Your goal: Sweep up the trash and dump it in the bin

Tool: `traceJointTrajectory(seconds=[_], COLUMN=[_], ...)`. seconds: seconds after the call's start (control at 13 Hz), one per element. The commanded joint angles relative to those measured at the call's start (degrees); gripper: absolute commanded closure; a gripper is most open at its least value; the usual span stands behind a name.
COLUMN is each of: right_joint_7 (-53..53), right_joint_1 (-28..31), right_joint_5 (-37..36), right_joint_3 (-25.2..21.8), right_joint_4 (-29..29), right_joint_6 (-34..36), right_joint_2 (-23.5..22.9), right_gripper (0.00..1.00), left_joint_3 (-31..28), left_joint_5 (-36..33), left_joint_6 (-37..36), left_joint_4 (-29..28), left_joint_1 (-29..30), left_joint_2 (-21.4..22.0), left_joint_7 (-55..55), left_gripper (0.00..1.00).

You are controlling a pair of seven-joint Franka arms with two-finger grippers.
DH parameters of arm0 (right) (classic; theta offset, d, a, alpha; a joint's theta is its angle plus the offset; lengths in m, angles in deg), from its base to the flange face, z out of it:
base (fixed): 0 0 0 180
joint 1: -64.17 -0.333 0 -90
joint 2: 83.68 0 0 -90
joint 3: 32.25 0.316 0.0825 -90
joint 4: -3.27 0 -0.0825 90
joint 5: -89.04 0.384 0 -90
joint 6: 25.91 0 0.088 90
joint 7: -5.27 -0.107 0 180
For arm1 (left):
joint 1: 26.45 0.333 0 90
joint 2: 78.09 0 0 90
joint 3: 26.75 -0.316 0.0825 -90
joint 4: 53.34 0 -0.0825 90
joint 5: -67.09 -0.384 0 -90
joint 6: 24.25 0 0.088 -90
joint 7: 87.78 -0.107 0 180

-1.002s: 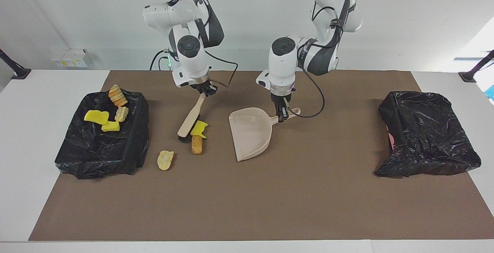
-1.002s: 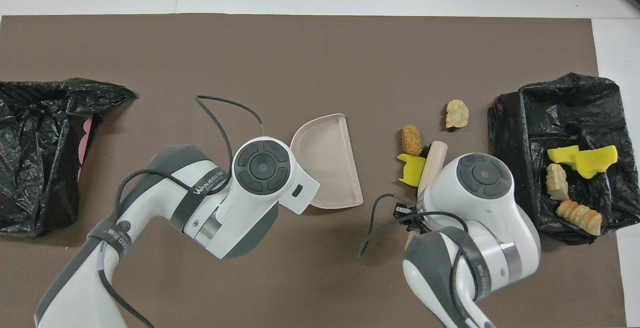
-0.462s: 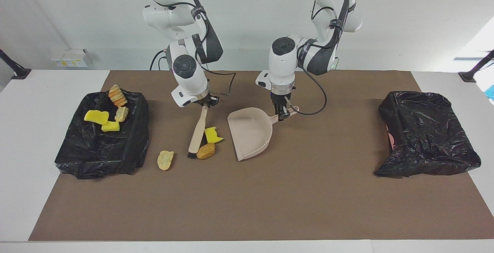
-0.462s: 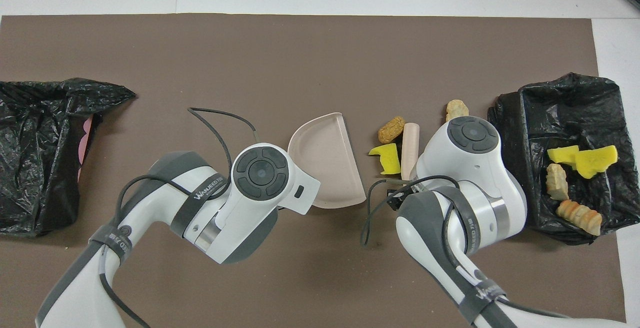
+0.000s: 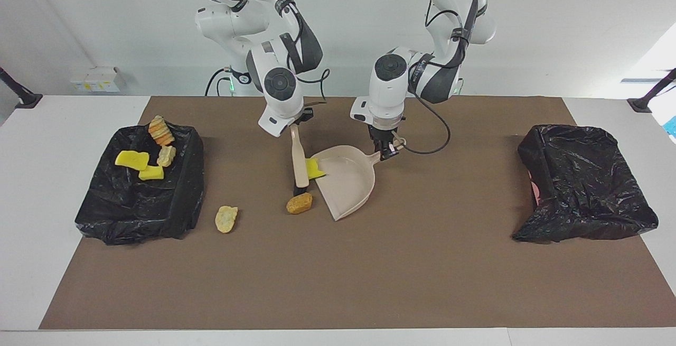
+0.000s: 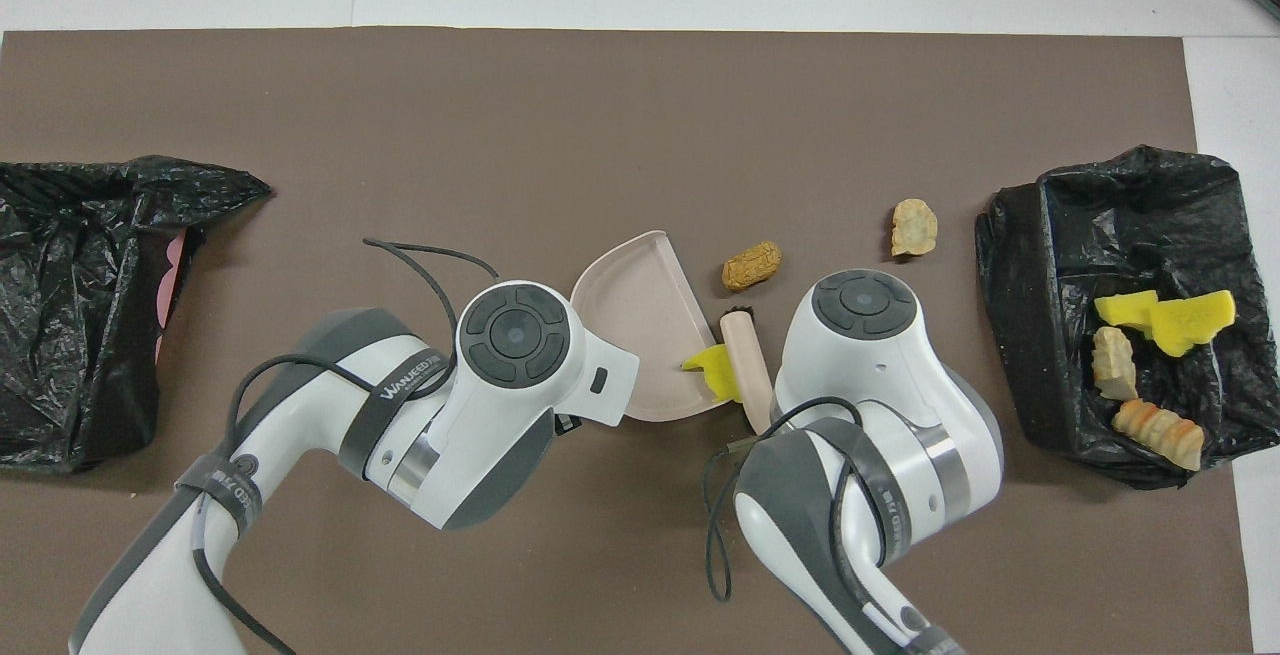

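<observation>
My right gripper [image 5: 293,125] is shut on the handle of the beige brush [image 5: 300,165], whose bristles rest on the mat. The brush also shows in the overhead view [image 6: 746,367]. A yellow sponge scrap [image 5: 316,168] [image 6: 712,365] lies at the mouth of the beige dustpan [image 5: 346,177] [image 6: 645,320], pressed there by the brush. My left gripper [image 5: 389,151] is shut on the dustpan's handle. An orange-brown bread lump [image 5: 299,204] [image 6: 751,266] lies on the mat just past the brush tip, outside the pan. A tan lump [image 5: 226,218] [image 6: 914,228] lies nearer the bin.
A black-lined bin [image 5: 174,208] [image 6: 1040,235] at the right arm's end of the table holds several scraps, including yellow sponge pieces [image 5: 132,159]. A second black-lined bin [image 5: 583,182] [image 6: 80,305] stands at the left arm's end. A brown mat [image 5: 369,272] covers the table.
My right gripper swept the brush toward the dustpan and pushed the yellow sponge to its mouth. The bread lump slid off past the brush tip. The dustpan turned slightly.
</observation>
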Motion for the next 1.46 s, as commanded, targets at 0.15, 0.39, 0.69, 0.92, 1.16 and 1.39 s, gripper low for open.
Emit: traceJointTrajectory(seconds=[0.15, 0.39, 0.69, 0.92, 1.16, 1.39], right_joint_7=[4.4, 6.3, 4.6, 1.9, -6.1, -7.7], right_joint_1=[-3.2, -0.4, 0.7, 3.5, 8.7, 13.2], right_joint_5=[2.3, 1.6, -6.5, -9.8, -16.2, -23.7], right_joint_3=[0.2, -0.5, -0.2, -0.6, -0.6, -0.6], right_joint_4=[0.1, -4.7, -9.2, -9.8, -13.8, -17.6], right_joint_6=[1.4, 0.5, -1.0, -1.4, -1.2, -1.0], right_joint_2=[3.2, 1.7, -1.0, -1.7, -5.3, -7.8], right_gripper=[1.00, 1.00, 1.00, 1.00, 1.00, 1.00], left_joint_3=[-0.7, -0.7, -0.8, -0.8, -0.8, -0.8], left_joint_5=[0.4, 0.4, 0.4, 0.4, 0.4, 0.4], left_joint_6=[1.6, 2.2, 2.4, 3.0, 0.4, 0.6], left_joint_4=[-2.0, -1.3, -0.7, 0.3, 3.3, 3.7], left_joint_1=[-1.4, -1.1, -0.9, -0.4, -0.4, -0.4], left_joint_2=[1.1, 0.8, 0.3, -0.5, -1.7, -1.9], left_joint_7=[0.9, 0.9, 0.9, 0.9, 0.9, 0.9], left_gripper=[1.00, 1.00, 1.00, 1.00, 1.00, 1.00])
